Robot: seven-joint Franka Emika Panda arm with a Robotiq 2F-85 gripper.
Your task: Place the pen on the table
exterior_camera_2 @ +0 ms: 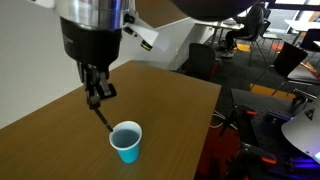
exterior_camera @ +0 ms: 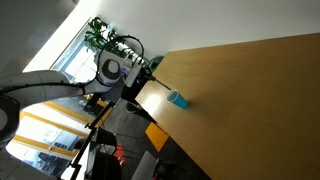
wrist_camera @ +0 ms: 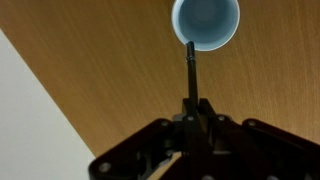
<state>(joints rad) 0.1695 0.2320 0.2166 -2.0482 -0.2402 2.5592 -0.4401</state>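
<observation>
My gripper [exterior_camera_2: 98, 94] is shut on the pen [exterior_camera_2: 104, 119], a thin dark stick that hangs down from the fingers and slants toward the teal cup [exterior_camera_2: 126, 141]. In the wrist view the pen [wrist_camera: 191, 70] runs from the closed fingers [wrist_camera: 197, 108] up to the rim of the cup [wrist_camera: 205, 22]; its tip reaches the rim. The cup stands upright on the light-brown table [exterior_camera_2: 60, 140], near its edge. In an exterior view the cup [exterior_camera: 177, 98] is small and the gripper [exterior_camera: 152, 73] hovers beside it; the pen is thin but can be made out there.
The table edge [exterior_camera_2: 205, 130] runs close to the cup, with floor, chairs [exterior_camera_2: 297, 60] and cables beyond. A plant [exterior_camera: 100, 35] and window stand behind the arm. The wood [exterior_camera: 250, 100] stretches wide away from the cup.
</observation>
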